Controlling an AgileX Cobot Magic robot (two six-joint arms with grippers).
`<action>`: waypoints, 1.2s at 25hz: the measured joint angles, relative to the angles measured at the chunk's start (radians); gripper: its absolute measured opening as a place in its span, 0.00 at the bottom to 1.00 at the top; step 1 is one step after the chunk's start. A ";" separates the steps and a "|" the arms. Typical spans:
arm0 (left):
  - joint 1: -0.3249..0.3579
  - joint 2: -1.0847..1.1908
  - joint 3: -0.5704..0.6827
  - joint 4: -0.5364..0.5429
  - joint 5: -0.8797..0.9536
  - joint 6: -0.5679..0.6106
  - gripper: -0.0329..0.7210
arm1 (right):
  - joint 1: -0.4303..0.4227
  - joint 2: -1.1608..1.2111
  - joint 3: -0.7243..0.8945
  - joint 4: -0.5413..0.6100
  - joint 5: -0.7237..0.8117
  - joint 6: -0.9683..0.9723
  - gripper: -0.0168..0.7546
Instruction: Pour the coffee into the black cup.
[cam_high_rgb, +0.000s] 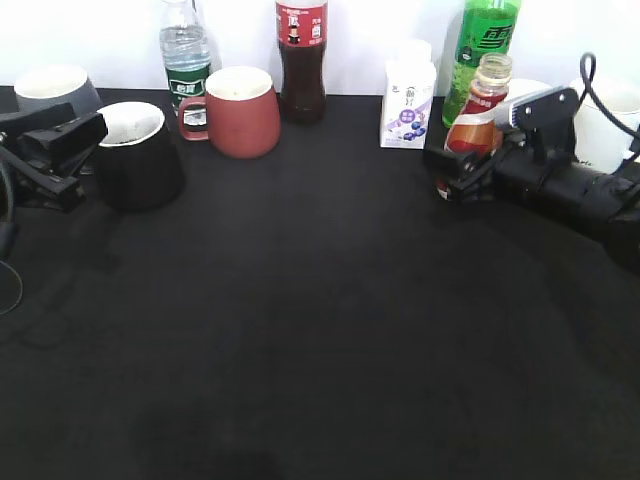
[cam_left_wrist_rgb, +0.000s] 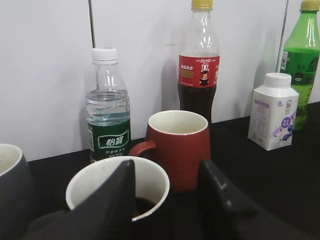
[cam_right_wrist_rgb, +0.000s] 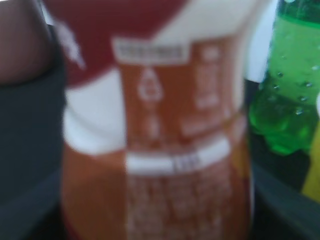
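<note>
Presently: coffee (cam_high_rgb: 480, 110), upright, uncapped, far right of tabletop (cam_high_rgb: 320, 330), between my right jaws (cam_high_rgb: 462, 165), opening low around it. Cup (cam_high_rgb: 135, 155) far left, well apart across the tabletop, rim below my left jaws (cam_left_wrist_rgb: 167, 200), which stand apart.

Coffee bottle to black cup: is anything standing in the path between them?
Nothing visible does. The coffee bottle sits far right at the right gripper; the black cup is far left. The red mug and milk carton stand further back, off the direct line.
</note>
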 joint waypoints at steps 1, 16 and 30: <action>0.000 0.000 0.000 0.000 0.000 0.000 0.47 | 0.000 0.001 0.004 -0.002 0.012 0.016 0.85; -0.009 -0.136 -0.023 0.054 0.534 -0.259 0.59 | 0.000 -0.483 0.233 0.012 0.692 0.038 0.86; -0.359 -0.595 -0.440 -0.109 1.881 -0.232 0.59 | 0.323 -0.952 -0.069 0.312 1.594 -0.057 0.79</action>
